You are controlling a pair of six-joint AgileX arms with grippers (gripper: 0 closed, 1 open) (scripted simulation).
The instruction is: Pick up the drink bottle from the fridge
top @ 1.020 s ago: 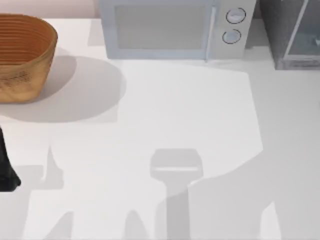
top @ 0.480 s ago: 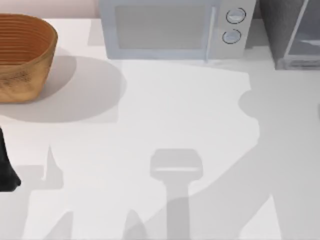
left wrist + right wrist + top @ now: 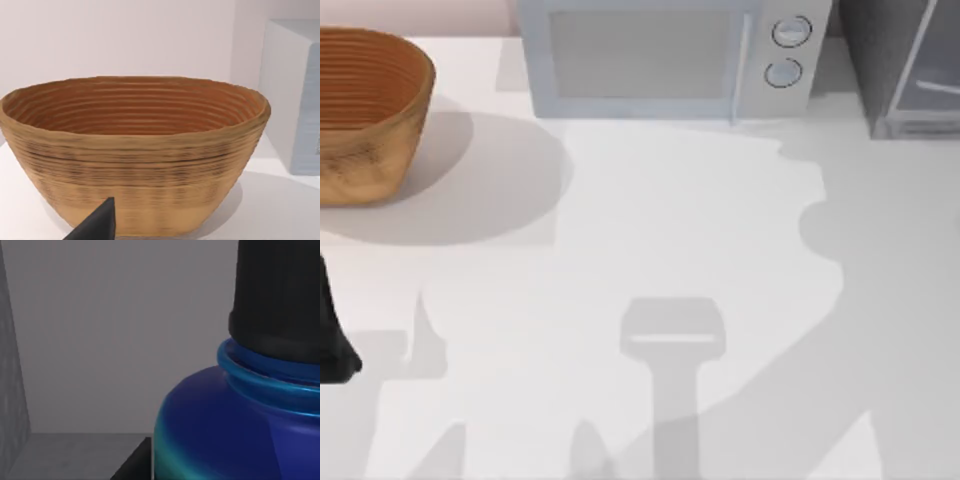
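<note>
The drink bottle stands very close in the right wrist view, with a blue body, a cyan lower part and a black cap. Grey inner walls of the fridge surround it. A dark part of my right gripper touches the bottle's lower side. From above, the fridge is a dark grey cabinet with a glass door at the table's back right corner. My left arm is parked at the table's left edge.
A light grey microwave with two round knobs stands at the back middle, left of the fridge. A woven basket sits at the back left and faces my left wrist camera. Arm shadows lie across the white table.
The arm shadow on the table's right side has spread further up and left, towards the microwave. The reflection in the fridge's glass door has shifted. The left arm has not moved.
</note>
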